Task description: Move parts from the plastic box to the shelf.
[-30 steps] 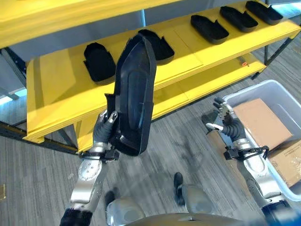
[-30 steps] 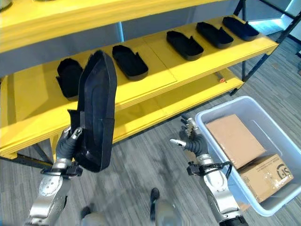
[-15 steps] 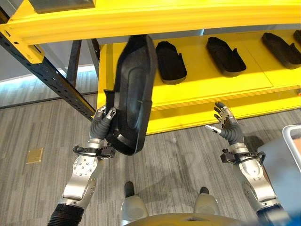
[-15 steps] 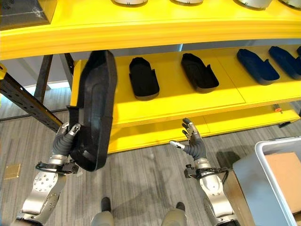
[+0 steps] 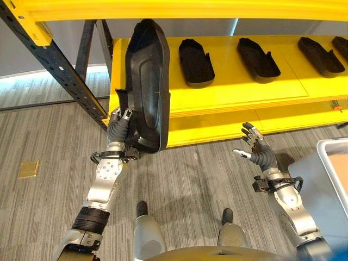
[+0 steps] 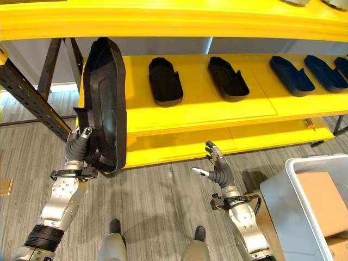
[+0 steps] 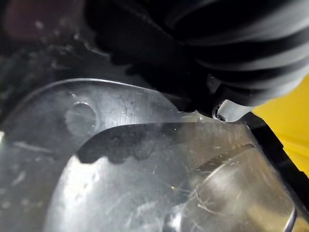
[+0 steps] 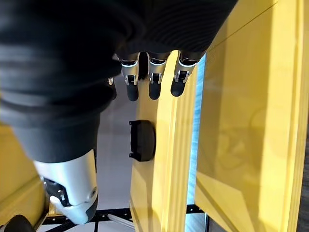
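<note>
Your left hand grips the long black moulded plastic part upright at centre-left, clear of the yellow shelf edge for placing, while your right hand hangs open, lower right.

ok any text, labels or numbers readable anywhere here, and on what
None can be read: the black part in the left hand, the parts on the yellow shelf, the cardboard box in the plastic box and the right hand show no legible print.

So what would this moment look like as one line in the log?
left hand: gripping black part upright | right hand: open, empty | shelf: other parts already placed
</note>
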You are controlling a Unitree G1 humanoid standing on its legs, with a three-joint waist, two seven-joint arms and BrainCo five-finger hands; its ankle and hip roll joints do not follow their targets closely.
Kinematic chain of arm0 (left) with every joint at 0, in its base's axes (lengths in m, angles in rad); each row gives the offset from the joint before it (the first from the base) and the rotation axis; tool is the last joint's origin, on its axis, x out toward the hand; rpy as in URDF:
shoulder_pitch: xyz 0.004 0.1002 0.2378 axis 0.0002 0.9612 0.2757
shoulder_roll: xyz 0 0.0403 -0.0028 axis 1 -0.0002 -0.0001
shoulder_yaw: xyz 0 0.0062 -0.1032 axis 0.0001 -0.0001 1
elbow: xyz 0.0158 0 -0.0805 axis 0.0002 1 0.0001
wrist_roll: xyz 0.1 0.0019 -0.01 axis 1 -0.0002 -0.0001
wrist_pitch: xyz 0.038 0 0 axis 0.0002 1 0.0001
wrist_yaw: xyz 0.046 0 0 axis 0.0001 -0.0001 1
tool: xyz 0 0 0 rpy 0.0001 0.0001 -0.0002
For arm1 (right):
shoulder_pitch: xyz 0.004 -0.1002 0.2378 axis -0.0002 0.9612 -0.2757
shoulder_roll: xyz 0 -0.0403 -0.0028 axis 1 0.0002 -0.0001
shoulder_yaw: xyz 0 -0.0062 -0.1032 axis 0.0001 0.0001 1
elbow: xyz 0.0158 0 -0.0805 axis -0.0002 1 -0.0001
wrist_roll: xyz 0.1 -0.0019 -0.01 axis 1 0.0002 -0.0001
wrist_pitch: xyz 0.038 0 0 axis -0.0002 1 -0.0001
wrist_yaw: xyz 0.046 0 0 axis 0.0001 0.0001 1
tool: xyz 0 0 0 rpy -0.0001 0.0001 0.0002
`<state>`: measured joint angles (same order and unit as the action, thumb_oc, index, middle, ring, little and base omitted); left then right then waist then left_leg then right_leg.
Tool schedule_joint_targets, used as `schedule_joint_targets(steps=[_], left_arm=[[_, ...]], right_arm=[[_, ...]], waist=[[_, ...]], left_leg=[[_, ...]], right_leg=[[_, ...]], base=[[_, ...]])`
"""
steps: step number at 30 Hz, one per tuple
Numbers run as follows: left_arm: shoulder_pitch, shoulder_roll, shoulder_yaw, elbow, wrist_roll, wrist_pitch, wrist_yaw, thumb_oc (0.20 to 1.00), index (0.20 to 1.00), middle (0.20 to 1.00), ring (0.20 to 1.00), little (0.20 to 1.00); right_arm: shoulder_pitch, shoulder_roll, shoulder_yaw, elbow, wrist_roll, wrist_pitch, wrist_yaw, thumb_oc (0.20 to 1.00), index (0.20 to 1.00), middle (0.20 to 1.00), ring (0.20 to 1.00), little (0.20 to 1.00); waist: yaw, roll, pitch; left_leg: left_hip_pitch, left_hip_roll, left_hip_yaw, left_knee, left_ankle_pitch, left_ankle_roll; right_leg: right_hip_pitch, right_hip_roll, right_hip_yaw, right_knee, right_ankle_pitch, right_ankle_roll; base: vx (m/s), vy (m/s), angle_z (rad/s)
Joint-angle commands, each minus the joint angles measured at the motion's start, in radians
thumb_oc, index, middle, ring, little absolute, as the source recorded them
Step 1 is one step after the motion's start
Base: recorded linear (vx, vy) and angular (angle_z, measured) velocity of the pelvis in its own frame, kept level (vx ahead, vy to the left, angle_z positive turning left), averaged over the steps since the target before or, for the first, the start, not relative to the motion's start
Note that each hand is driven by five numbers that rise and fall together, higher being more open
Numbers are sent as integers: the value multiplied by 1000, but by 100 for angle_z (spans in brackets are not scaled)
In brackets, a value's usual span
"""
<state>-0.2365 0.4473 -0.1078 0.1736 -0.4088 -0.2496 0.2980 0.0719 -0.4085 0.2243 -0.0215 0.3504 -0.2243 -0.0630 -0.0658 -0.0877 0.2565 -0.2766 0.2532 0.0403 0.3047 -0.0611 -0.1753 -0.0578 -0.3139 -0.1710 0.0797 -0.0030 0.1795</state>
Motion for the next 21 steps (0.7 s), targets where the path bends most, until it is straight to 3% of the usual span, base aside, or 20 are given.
schedule_joint_targets(steps=[1, 9, 21], left_arm=[[-137, 34, 16, 18, 28, -76, 72, 200, 200, 200, 200, 200], [-538, 166, -44, 359, -48, -68, 202, 200, 200, 200, 200, 200], [-834, 296, -139, 656, -136, -40, 196, 200, 200, 200, 200, 200]], right_arm=[[-45, -29, 5, -59, 34, -38, 4, 1000, 1000, 1000, 1000, 1000], [-33, -87, 68, -107, 54, -48, 32, 1000, 1000, 1000, 1000, 1000], [-30, -124, 86, -102, 86, -60, 54, 1000, 1000, 1000, 1000, 1000]], waist=[[0, -11, -24], [-61, -16, 25], [-87, -8, 56]], left_leg=[[34, 26, -31, -24, 48, 9], [-27, 52, -24, 52, 32, -8], [-146, 68, -54, 143, 14, -7]], right_leg=[[-14, -58, 37, 151, -25, 42], [-117, -28, 96, 223, -34, 40], [-230, -14, 131, 290, -42, 44]], base=[[-15, -2, -6], [-70, 13, -13], [-47, 1, -3]])
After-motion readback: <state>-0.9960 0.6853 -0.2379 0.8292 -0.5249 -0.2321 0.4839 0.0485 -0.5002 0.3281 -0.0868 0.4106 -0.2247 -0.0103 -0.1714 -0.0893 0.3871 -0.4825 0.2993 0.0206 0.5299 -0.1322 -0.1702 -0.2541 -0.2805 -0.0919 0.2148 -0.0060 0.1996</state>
